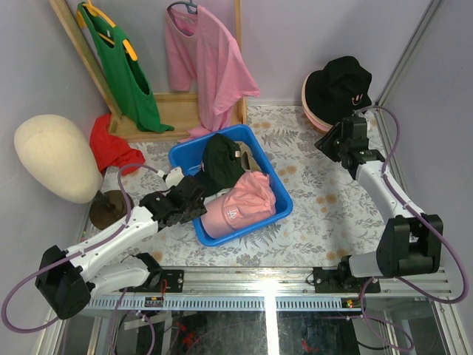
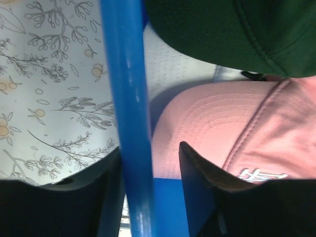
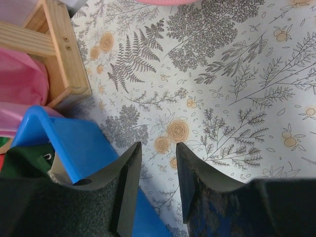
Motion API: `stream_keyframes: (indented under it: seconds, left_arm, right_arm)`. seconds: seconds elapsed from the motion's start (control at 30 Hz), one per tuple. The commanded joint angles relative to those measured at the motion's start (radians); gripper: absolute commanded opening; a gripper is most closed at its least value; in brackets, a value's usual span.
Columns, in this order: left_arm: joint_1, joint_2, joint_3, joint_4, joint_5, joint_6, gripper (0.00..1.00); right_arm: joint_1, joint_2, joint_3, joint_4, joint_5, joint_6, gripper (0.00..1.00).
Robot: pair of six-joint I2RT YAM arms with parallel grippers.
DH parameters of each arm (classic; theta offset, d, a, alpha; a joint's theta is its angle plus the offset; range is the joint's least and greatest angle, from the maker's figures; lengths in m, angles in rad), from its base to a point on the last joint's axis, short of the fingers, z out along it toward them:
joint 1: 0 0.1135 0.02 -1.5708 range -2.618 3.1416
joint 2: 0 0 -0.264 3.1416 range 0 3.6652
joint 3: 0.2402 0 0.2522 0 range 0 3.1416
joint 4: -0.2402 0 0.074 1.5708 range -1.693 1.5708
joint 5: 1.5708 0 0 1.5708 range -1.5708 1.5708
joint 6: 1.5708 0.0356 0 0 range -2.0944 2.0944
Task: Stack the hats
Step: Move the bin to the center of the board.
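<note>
Pink cap (image 2: pixel 237 133) lies beside left fingers (image 2: pixel 212 207), half-open astride the bin rim (image 2: pixel 126 98); close now. Right fingers (image 3: pixel 202 187) narrow, empty.

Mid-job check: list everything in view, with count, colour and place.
Blue bin: one, table centre.
Dark green cap: one, in the bin, far side.
Pink cap: one, in the bin, near side.
Black bucket hat: one, back right, atop a pink hat.
Green T-shirt, pink T-shirt: one each, hanging on the wooden rack.
Red cloth: one, beside the rack.
Mannequin head: one, cream, left.
Left gripper: open, astride the bin's rim.
Right gripper: open, empty, above the tablecloth.
</note>
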Motion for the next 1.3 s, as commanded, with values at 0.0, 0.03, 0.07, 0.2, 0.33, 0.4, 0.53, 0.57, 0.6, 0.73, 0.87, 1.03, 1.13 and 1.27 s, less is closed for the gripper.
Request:
stream_keyframes:
  seconds: [0.0, 0.03, 0.07, 0.2, 0.33, 0.4, 0.53, 0.57, 0.6, 0.73, 0.87, 1.03, 1.13, 1.27]
  left_arm:
    - [0.002, 0.004, -0.025, 0.165, 0.073, 0.071, 0.33]
    - [0.001, -0.001, -0.029, 0.174, 0.085, 0.077, 0.25]
    - [0.0, -0.004, -0.03, 0.186, 0.105, 0.087, 0.21]
    - [-0.028, 0.009, -0.008, 0.208, 0.147, 0.132, 0.04]
    - [-0.096, 0.059, 0.038, 0.231, 0.161, 0.172, 0.01]
    - [-0.142, 0.099, 0.068, 0.251, 0.173, 0.177, 0.01]
    - [-0.209, 0.187, 0.127, 0.273, 0.17, 0.169, 0.01]
    - [-0.222, 0.211, 0.144, 0.277, 0.165, 0.164, 0.01]
    - [-0.235, 0.236, 0.164, 0.276, 0.158, 0.156, 0.01]
    - [-0.267, 0.33, 0.246, 0.258, 0.11, 0.101, 0.0]
    - [-0.279, 0.433, 0.358, 0.21, 0.065, 0.054, 0.0]
    - [-0.279, 0.527, 0.469, 0.171, 0.007, 0.013, 0.0]
    - [-0.279, 0.57, 0.515, 0.163, 0.017, 0.007, 0.0]
    - [-0.281, 0.614, 0.536, 0.188, 0.057, -0.032, 0.0]
  right_arm:
    - [0.011, -0.069, 0.086, -0.046, -0.012, -0.03, 0.41]
    - [0.01, -0.076, 0.095, -0.054, -0.013, -0.031, 0.41]
    - [0.011, -0.082, 0.106, -0.062, -0.014, -0.032, 0.42]
    - [0.01, -0.113, 0.145, -0.094, -0.012, -0.033, 0.42]
    - [0.01, -0.143, 0.181, -0.127, -0.008, -0.037, 0.42]
    - [0.01, -0.152, 0.2, -0.147, -0.01, -0.039, 0.42]
    - [0.011, -0.175, 0.222, -0.171, -0.011, -0.041, 0.43]
    - [0.01, -0.178, 0.226, -0.178, -0.01, -0.043, 0.43]
    - [0.011, -0.183, 0.23, -0.184, -0.01, -0.045, 0.43]
    - [0.01, -0.203, 0.242, -0.205, -0.009, -0.057, 0.43]
    - [0.011, -0.217, 0.257, -0.225, -0.011, -0.061, 0.43]
    - [0.011, -0.23, 0.274, -0.241, -0.02, -0.064, 0.43]
    - [0.011, -0.234, 0.282, -0.245, -0.029, -0.064, 0.43]
    - [0.011, -0.234, 0.292, -0.244, -0.039, -0.06, 0.43]
